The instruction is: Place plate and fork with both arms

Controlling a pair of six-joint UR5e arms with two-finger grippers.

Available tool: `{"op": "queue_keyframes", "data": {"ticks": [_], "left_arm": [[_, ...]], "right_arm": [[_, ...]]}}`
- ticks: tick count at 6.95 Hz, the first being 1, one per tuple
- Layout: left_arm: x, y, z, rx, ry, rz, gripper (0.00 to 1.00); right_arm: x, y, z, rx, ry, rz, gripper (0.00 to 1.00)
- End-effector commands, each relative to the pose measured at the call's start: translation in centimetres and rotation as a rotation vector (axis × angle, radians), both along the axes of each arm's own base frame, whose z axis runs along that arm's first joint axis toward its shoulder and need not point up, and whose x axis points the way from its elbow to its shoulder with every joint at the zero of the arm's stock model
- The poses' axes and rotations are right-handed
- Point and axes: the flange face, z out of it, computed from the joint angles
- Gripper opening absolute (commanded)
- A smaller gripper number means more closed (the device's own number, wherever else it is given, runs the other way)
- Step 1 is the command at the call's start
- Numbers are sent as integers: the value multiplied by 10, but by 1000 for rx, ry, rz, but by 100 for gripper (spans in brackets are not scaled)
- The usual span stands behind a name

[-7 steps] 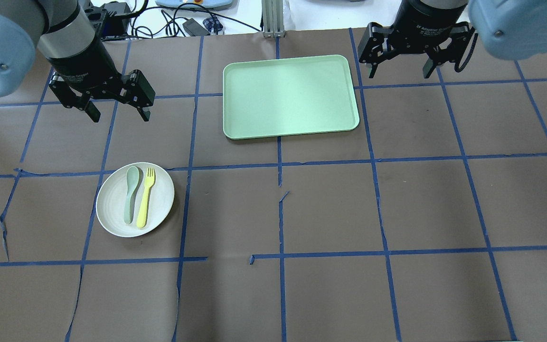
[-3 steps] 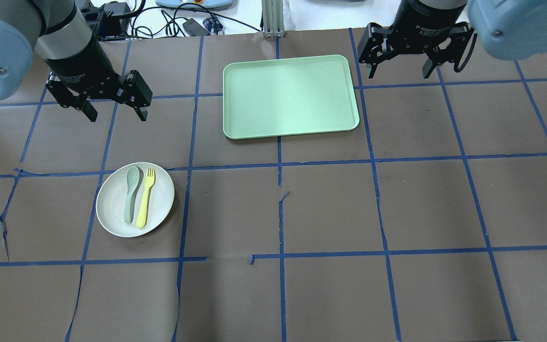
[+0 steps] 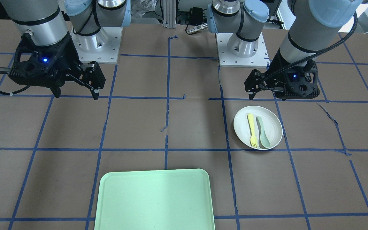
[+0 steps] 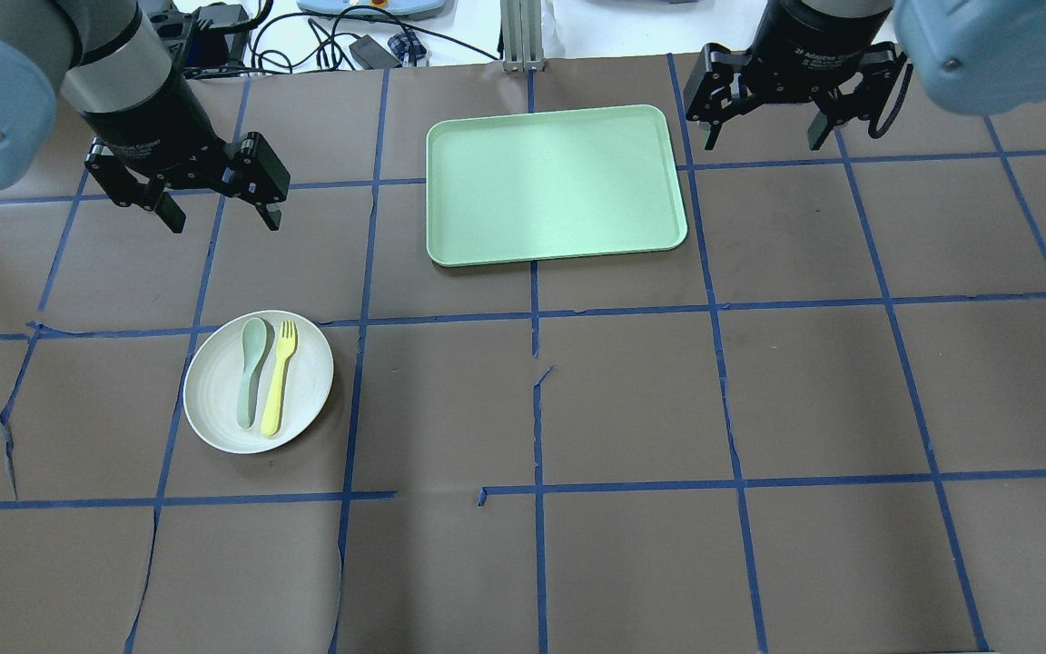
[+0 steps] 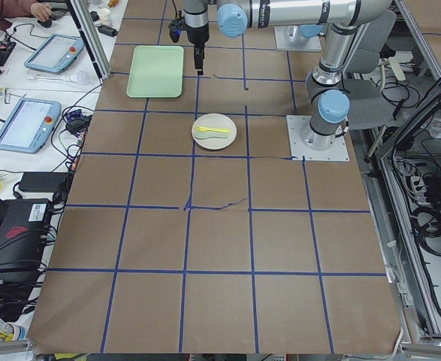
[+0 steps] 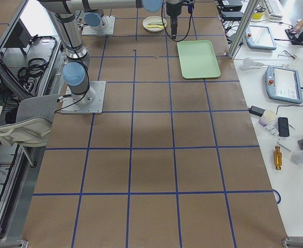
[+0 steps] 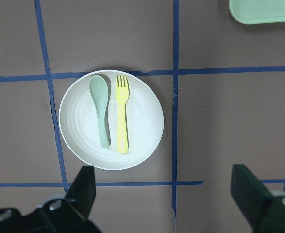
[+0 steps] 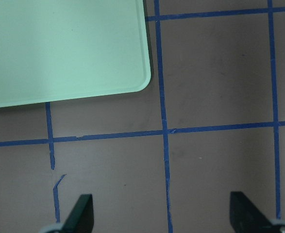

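We are looking at a table covered in brown paper and marked into squares by blue tape, with the tape torn and lifted in a few places on the left. The plate sits on the left half, on the side near the robot. The fork lies across its middle, tines pointing away from the robot. A spoon lies just beside the fork on its left, almost parallel. The green tray is well apart from them, at the far middle of the table.

The left gripper hangs high above the left side with its fingers spread wide and nothing between them. Its wrist camera shows the whole plate. The right gripper, fingers likewise spread and empty, hovers high, on the robot's side of the tray's near right corner.

We see several ways this could go wrong:
- **Fork and spoon:** The gap between them is narrow, so a wide finger coming down could land on the spoon, pinch both, or knock one against the other.
- **Flat fork:** It lies flat on a smooth, shallow surface. We expect the fingers could scrape, close over its top and leave it behind, or push the light plate sideways.
- **Plate lifted first:** A grip on one edge of the low rim would probably tilt it, and the loose cutlery would slide off.
- **Plate dragged:** The torn tape nearby could snag it.
- **Both arms at the tray:** If both carry to the tray together, they could crowd each other there.
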Motion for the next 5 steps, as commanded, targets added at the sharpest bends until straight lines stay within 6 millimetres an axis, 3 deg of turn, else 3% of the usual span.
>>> {"op": "queue_keyframes", "data": {"ticks": [1,5], "left_arm": [[-1,2,-3,8,-1,-1,100],[-8,11,-8,18,7,-12,100]], "right_arm": [[0,0,0,2,0,0,100],[0,0,0,0,-1,1,100]]}}
